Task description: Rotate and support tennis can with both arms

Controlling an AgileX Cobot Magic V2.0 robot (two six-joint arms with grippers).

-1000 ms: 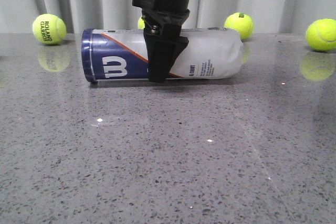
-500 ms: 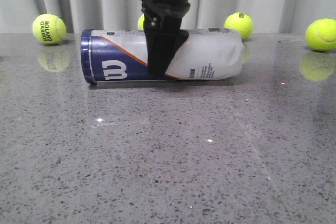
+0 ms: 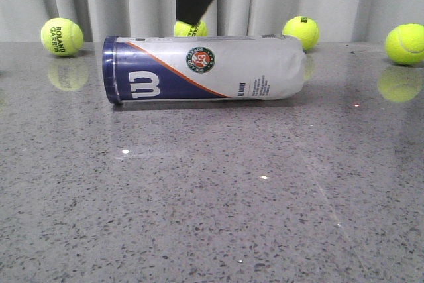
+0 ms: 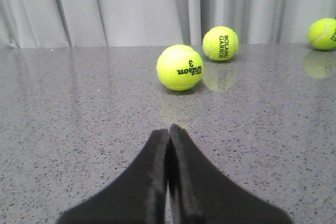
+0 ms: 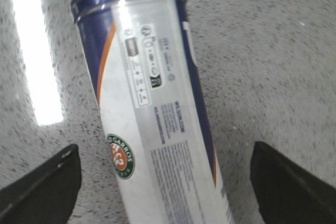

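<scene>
Right fingers (image 5: pixel 157 182) spread wide, raised above the tennis can (image 3: pixel 205 69) lying lengthwise along the bench's far edge; left fingers (image 4: pixel 169 145) pressed together, elsewhere.

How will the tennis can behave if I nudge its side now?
Lying on its side on the polished table, the tennis can would probably roll easily. It looks light, and its glossy label may slip between the open right gripper fingers.
</scene>
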